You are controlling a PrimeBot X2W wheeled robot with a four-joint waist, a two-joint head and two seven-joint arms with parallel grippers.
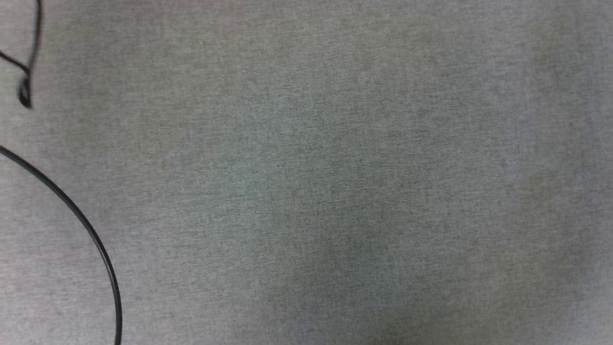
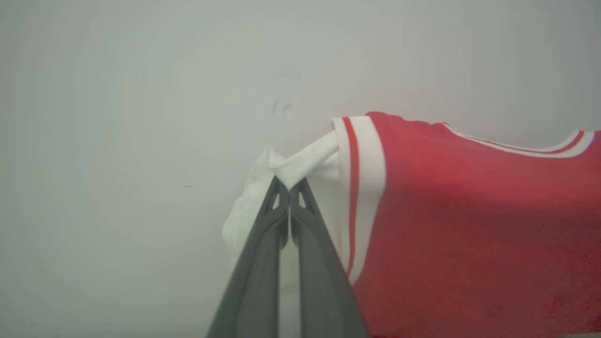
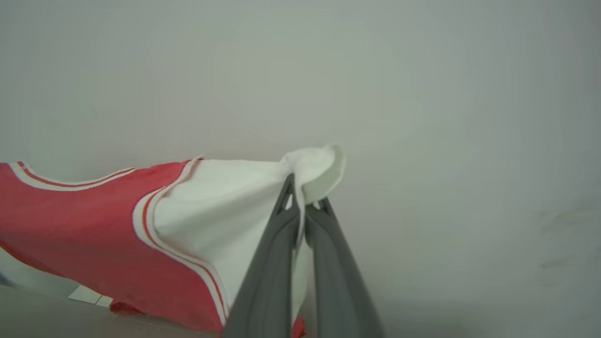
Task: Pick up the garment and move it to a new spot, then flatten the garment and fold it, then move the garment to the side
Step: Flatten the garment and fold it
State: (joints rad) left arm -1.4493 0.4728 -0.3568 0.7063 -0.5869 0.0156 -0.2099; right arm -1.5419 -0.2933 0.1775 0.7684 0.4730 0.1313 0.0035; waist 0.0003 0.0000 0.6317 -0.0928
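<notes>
Between the left tool (image 2: 289,184) and right tool (image 3: 306,193) the garment (image 2: 469,211) stretches; each clamps a white sleeve (image 3: 225,202).

The left claw (image 2: 289,183) and right claw (image 3: 305,195) — two long, dark-grey, tapering fingers (image 2: 253,281) each, triangular cut-outs near tips.

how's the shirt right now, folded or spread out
Spread out. The shirt hangs stretched between the left gripper and the right gripper, each shut on a white sleeve; no fold shows.
</notes>
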